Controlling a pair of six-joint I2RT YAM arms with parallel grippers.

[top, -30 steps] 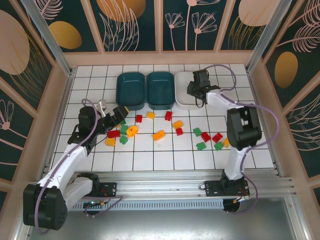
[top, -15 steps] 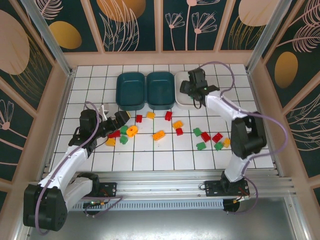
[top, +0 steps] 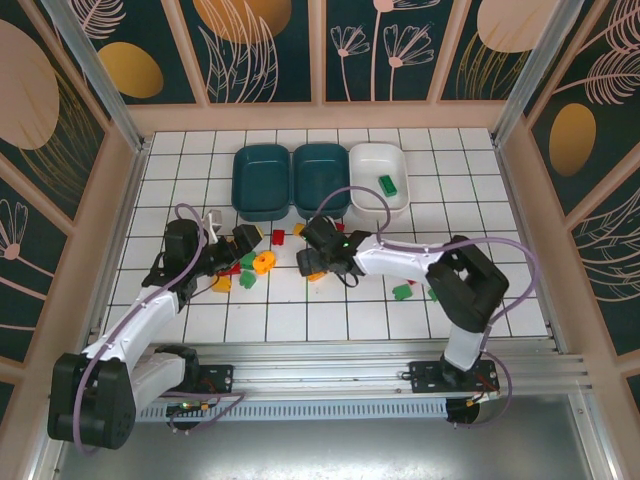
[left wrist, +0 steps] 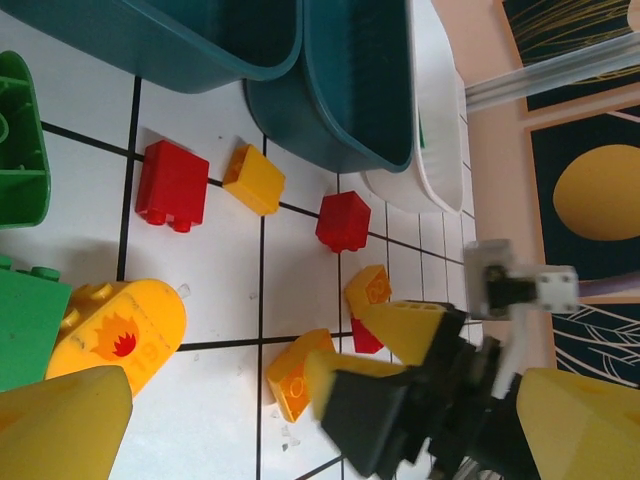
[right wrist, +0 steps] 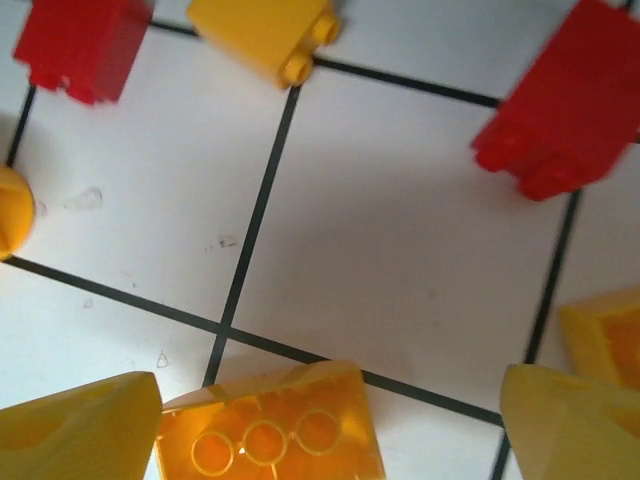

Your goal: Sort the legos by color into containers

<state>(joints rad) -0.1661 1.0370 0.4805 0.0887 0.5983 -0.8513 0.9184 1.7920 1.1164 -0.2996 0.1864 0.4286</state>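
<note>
Right wrist, right end effector (right wrist: 330,392) spread wide, straddling orange lego (right wrist: 270,435)

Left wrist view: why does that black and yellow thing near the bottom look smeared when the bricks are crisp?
Left wrist view: the right end effector is smeared, likely motion blur, while the red brick near the teal tray is crisp. Right wrist view: the upper-right red brick looks soft too. Top external view: even light, faint shadows.
</note>
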